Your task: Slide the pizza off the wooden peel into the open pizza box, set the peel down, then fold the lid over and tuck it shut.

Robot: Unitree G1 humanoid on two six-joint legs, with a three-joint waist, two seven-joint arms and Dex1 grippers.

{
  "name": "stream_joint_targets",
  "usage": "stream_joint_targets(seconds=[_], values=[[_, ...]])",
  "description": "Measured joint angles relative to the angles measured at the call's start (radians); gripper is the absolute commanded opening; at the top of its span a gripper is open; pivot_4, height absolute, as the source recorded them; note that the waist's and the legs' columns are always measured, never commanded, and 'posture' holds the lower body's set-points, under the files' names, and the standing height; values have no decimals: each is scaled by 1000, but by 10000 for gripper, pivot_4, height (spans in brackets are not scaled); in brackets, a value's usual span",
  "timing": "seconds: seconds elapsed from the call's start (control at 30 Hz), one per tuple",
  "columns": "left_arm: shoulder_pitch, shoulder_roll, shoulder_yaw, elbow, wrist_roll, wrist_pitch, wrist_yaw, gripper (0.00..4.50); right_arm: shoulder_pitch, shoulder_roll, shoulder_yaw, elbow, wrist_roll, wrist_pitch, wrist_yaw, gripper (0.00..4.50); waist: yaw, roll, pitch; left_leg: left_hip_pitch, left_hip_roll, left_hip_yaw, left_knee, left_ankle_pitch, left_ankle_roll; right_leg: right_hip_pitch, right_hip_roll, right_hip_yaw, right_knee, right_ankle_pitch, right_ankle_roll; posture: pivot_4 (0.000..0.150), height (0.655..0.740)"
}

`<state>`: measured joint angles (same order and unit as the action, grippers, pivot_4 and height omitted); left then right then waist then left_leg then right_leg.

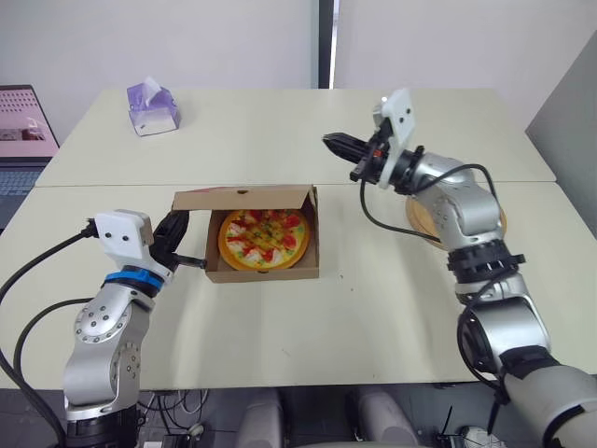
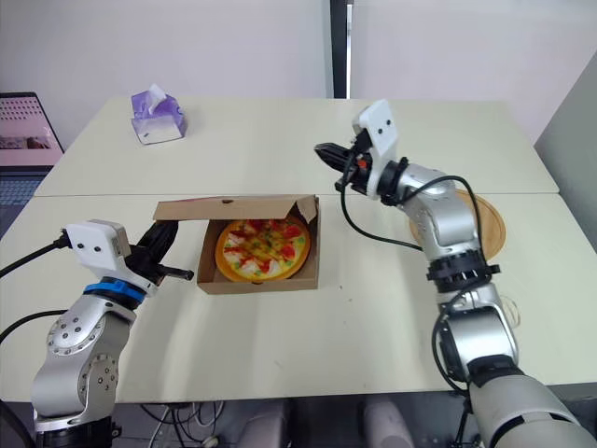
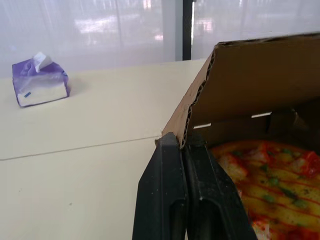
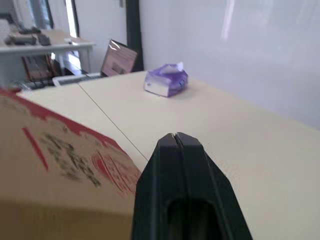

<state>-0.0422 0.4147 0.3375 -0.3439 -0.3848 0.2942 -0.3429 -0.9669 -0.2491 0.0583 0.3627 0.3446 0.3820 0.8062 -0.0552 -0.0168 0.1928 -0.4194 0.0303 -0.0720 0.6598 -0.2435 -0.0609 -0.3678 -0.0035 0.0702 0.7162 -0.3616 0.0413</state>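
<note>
While pizza [image 1: 264, 239] is sitting in box [image 1: 266, 273], L hand [image 3: 184, 145] is pinching lid [image 1: 242, 197] edge; R hand [image 1: 334, 142], fingers together, is hovering behind box.

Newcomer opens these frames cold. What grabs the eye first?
The brown cardboard pizza box at the centre of the table, with the colourful round pizza inside and its lid partly raised. Next, the left hand closed at the box's left edge, the right hand raised and shut beyond the box, and the round wooden peel lying beneath the right arm.
</note>
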Motion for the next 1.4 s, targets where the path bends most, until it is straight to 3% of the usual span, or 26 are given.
stream_joint_targets(seconds=[0.23,1.0,1.13,1.33,1.4], values=[[14,0,-4,0,-1,0,-14,0,8,19,26,52,9,35,116,560,4,0,0,0,0,0,0,0,0,0,-3,0,0,0,0,1500,7400],[14,3,-29,5,36,1,-39,0,96,36,64,-53,-2,121,144,560,3,0,0,0,-1,0,0,0,0,0,-3,0,0,0,0,1500,7400],[34,7,-25,-3,31,9,-41,8434,105,39,65,-53,-4,122,147,0,2,0,0,0,0,0,0,0,0,0,-3,0,0,0,0,1500,7400],[109,32,11,-52,2,49,-52,26872,115,50,66,-53,-9,122,147,0,0,0,0,0,0,0,0,0,0,-1,-3,0,0,0,0,1500,7400],[151,54,32,-89,-25,77,-67,29126,116,54,67,-53,-10,122,147,0,-1,0,0,0,0,-1,-1,0,0,-1,-3,0,0,0,0,1500,7400]])
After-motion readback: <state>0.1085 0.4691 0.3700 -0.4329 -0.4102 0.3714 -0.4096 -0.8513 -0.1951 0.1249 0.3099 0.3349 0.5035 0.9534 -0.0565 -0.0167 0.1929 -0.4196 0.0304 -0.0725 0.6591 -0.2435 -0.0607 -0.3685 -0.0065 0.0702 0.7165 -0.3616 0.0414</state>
